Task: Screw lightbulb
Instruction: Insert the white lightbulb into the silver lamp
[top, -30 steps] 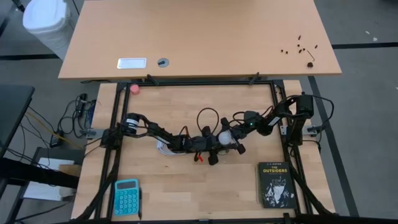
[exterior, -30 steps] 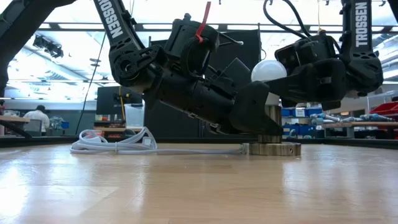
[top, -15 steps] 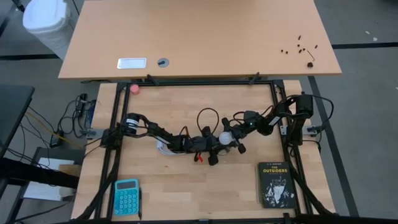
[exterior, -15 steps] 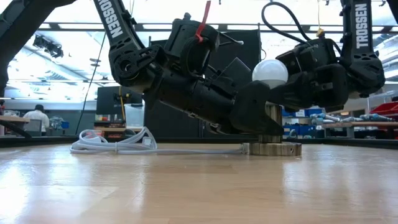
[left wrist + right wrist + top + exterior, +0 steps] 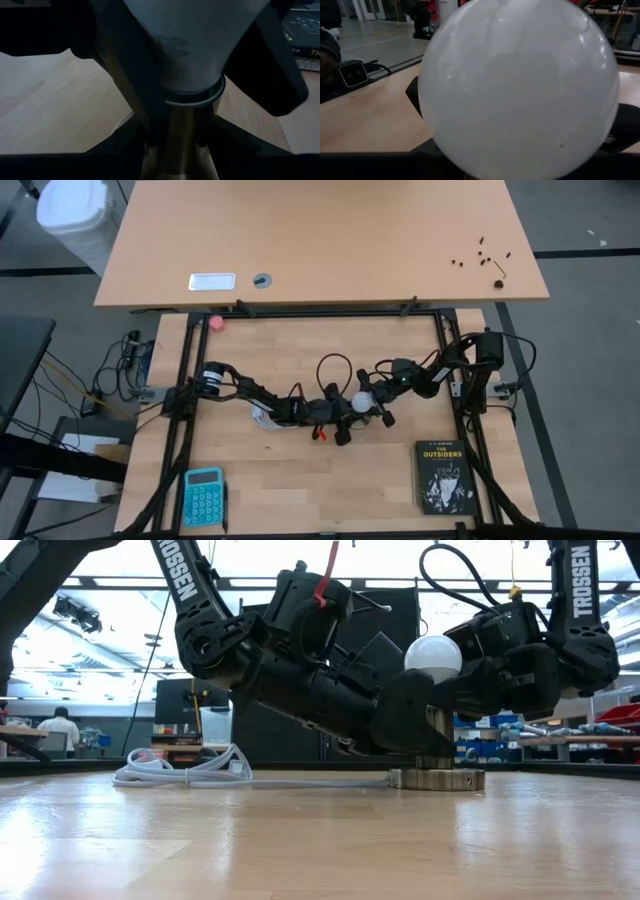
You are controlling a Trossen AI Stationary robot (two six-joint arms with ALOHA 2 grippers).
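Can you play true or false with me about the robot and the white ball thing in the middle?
1. The lightbulb stands upright in a metal socket on the table. True.
2. The right gripper is closed on the bulb's narrower neck. True.
3. The left gripper is far away by the calculator. False: it is down at the socket post, closed around it just under the bulb.
4. A blue calculator lies near the table's front left corner. True.
5. The book is lying on top of the calculator. False: it lies on the right side of the table, far from the calculator.
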